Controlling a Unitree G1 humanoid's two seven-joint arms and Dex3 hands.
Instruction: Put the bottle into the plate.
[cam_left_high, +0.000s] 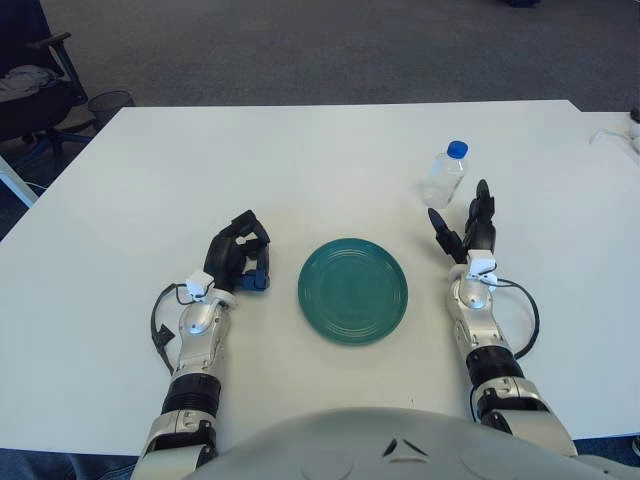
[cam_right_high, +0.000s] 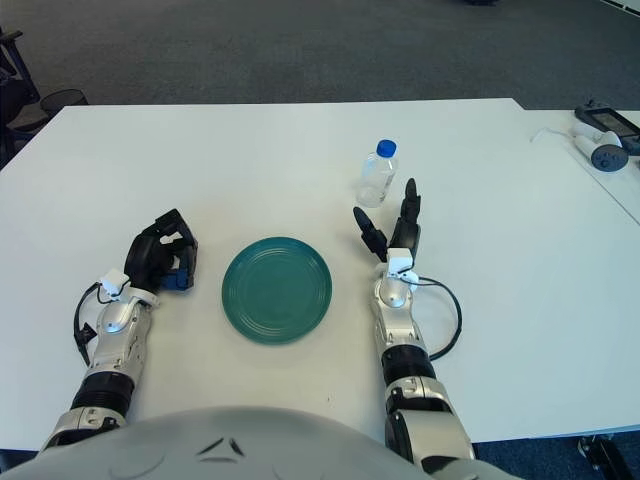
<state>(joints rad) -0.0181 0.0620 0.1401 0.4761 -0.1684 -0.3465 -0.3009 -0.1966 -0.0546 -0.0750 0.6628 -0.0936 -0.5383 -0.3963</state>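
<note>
A clear plastic bottle (cam_left_high: 443, 177) with a blue cap stands upright on the white table, behind and to the right of the green plate (cam_left_high: 353, 290). My right hand (cam_left_high: 466, 225) is just in front of the bottle, fingers spread and pointing forward, holding nothing. A small gap separates it from the bottle. My left hand (cam_left_high: 240, 261) shows to the left of the plate with its fingers curled and nothing in them. The plate has nothing on it.
The white table (cam_left_high: 300, 170) reaches far back and to both sides. A white controller (cam_right_high: 598, 150) lies on a second table at the far right. An office chair (cam_left_high: 30, 90) and a bin stand beyond the back left corner.
</note>
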